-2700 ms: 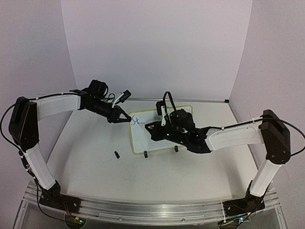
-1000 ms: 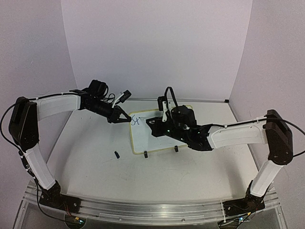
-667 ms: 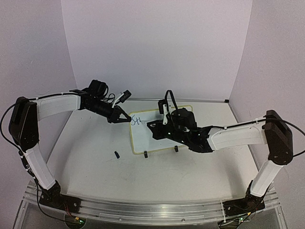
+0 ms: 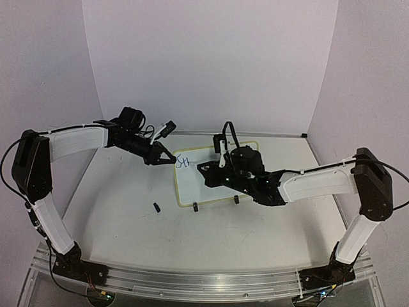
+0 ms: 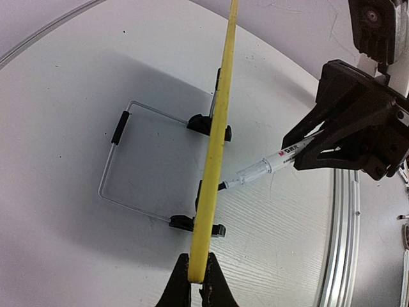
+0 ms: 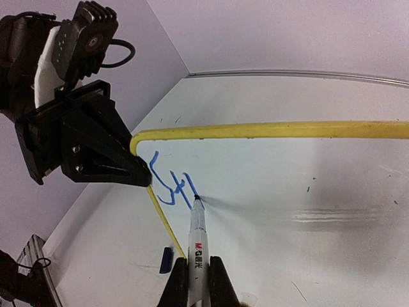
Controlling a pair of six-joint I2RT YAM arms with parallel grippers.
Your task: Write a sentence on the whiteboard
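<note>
The whiteboard (image 4: 203, 173) with a thin yellow frame stands propped on two black clip feet at mid-table. Blue marks (image 6: 171, 184) sit in its upper left corner. My left gripper (image 4: 167, 157) is shut on the board's left yellow edge (image 5: 214, 153). My right gripper (image 4: 206, 169) is shut on a white marker (image 6: 196, 246), whose tip touches the board at the end of the last blue stroke. The marker also shows in the left wrist view (image 5: 268, 166), with its tip at the board's face.
A small dark blue marker cap (image 4: 156, 207) lies on the table left of the board's front foot. A wire stand (image 5: 121, 160) props the board from behind. Walls enclose the table at the back and sides.
More blue strokes have appeared beside the first mark on the board. My right gripper shifted slightly with the marker. My left gripper stayed still on the frame.
</note>
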